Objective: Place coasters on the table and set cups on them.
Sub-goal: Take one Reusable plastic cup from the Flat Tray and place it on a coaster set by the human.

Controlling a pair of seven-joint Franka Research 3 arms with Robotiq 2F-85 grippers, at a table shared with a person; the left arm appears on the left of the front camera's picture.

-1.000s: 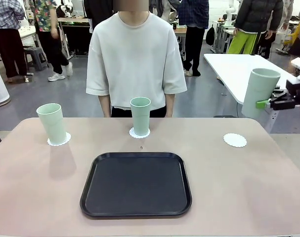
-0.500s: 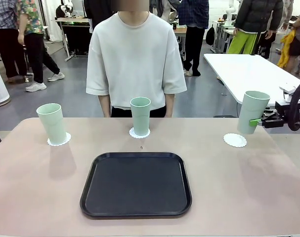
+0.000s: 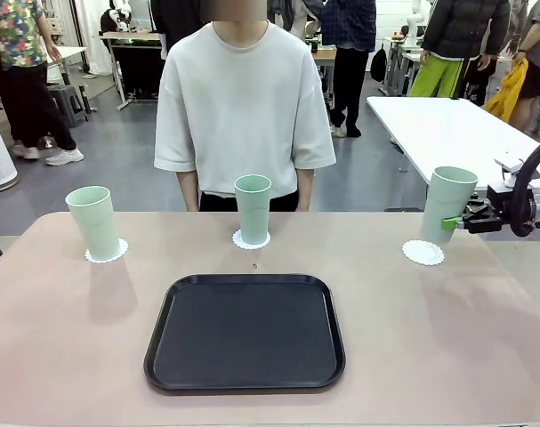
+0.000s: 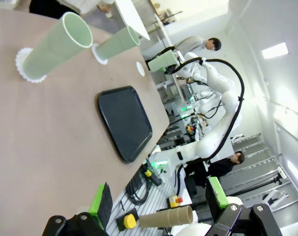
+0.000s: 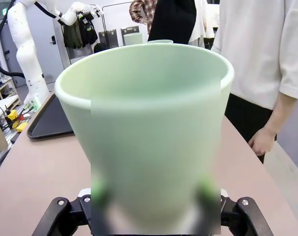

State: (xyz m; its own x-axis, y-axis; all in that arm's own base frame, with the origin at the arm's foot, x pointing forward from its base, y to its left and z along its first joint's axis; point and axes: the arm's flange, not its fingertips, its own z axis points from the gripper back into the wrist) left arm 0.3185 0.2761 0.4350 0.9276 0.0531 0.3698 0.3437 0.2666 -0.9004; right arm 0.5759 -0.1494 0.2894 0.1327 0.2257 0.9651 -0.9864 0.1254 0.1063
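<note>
Front view: large beige-tan table [image 3: 74, 338], black tray [image 3: 245, 332] bare in the near middle, person in a pale T-shirt [image 3: 245, 98] standing at the far edge. Three white scalloped coasters along the far side. Left coaster [image 3: 106, 252] with a mint-green cup [image 3: 93, 221] upright on it; middle coaster [image 3: 251, 239] likewise under a second cup [image 3: 253, 208]. Third coaster [image 3: 423, 253] at far right, bare, with the third cup [image 3: 447, 205] just above its far edge, slightly tilted, base apparently not yet down. Right gripper [image 3: 456, 222] reaching in from the right edge, green pads clamped on the lower side of that cup.

Right wrist view: third cup large and close, open mouth up, both pads pressed to its wall near the base.

Left wrist view: left gripper [image 4: 161, 199] idle, jaws spread wide with nothing between them, well apart from the cups, over the table's left end.

Step in hand, judged from the layout: setting down the last cup. Next move likely calling for a small shift toward the robot to centre the base over the coaster, straightening to upright, lowering until seated, then opening the jaws and backing out sideways without nudging the cup or dragging the light paper disc.
</note>
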